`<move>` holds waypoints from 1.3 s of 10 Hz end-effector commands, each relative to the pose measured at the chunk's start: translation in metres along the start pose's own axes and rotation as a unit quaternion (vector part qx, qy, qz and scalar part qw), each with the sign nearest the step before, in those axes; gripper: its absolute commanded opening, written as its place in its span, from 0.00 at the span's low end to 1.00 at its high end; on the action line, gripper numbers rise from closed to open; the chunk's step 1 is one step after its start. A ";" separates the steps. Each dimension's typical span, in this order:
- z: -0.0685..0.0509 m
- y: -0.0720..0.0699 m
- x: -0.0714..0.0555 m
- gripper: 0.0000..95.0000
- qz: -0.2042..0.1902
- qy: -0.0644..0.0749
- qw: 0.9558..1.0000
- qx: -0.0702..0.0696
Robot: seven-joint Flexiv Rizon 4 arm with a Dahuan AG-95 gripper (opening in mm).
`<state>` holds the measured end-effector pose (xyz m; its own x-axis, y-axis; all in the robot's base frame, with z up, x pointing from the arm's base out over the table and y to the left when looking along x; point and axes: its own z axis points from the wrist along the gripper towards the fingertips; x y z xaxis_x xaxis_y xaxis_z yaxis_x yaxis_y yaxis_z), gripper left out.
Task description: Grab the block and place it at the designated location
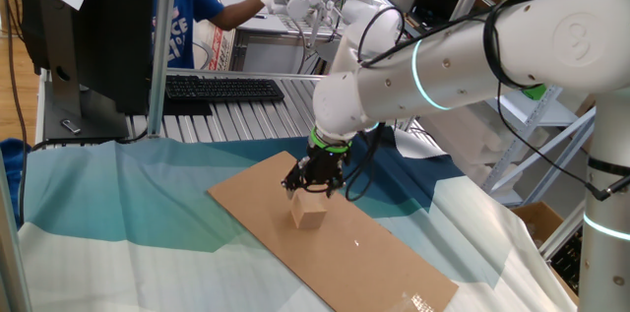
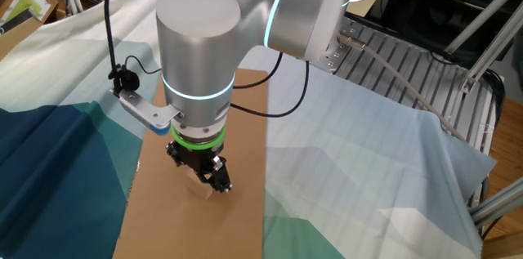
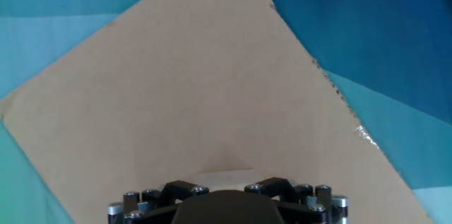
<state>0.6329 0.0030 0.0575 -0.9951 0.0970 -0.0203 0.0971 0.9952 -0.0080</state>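
Blue and teal cloth [image 1: 118, 199] covers the tabletop, with a long brown cardboard sheet [image 1: 394, 253] lying diagonally on it. White arm [image 1: 443, 61] reaches over the sheet, gripper [image 1: 313, 188] pointing straight down

Block [image 1: 308, 212] sits on the cardboard right under the jaws. In one fixed view the jaws stand spread apart just above the block's top, black fingertips [image 1: 293, 185] to either side, block resting on the sheet by itself, so released, not gripped. Whether a fingertip touches the block's top edge can't be told. In the other fixed view the gripper [image 2: 203, 174] hides most of the block [image 2: 208, 190], only a pale sliver shows at the tip. Hand view shows just a thin pale strip of the block [image 3: 226, 176] at the bottom edge, between the dark gripper parts

Block look: small cube, light tan plain wood, paler than the cardboard, faces unmarked, roughly as wide as the gripper tip, standing flat and square on the sheet

Dark dot marking the designated location not visible, likely hidden under the block or gripper. Small white marks [image 1: 421, 302] show near the sheet's near end, well apart from the block

Keyboard [image 1: 221, 88] and monitor [image 1: 89, 27] stand behind the tabletop
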 end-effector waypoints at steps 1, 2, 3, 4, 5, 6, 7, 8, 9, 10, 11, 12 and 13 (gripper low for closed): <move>-0.033 0.011 0.015 0.80 0.013 0.071 0.997 -0.012; -0.050 0.020 0.021 0.80 0.026 0.096 0.995 -0.008; -0.065 0.028 0.027 0.80 0.043 0.109 0.993 -0.005; -0.080 0.037 0.033 0.80 0.086 0.110 0.990 0.000; -0.084 0.039 0.036 0.80 0.094 0.115 0.989 0.000; -0.086 0.041 0.039 0.60 0.101 0.140 0.985 -0.006; -0.086 0.041 0.038 0.60 0.100 0.164 0.981 -0.025; -0.086 0.040 0.039 0.60 0.100 0.176 0.979 -0.031; -0.087 0.039 0.040 0.60 0.105 0.176 0.978 -0.030; -0.087 0.038 0.041 0.60 0.111 0.175 0.978 -0.026; -0.088 0.036 0.042 0.60 0.116 0.175 0.977 -0.024; -0.088 0.035 0.044 0.60 0.123 0.178 0.976 -0.023; -0.088 0.034 0.044 0.60 0.125 0.182 0.975 -0.022</move>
<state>0.5926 0.0427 0.1450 -0.8784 0.3290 0.3466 0.3480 0.9375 -0.0080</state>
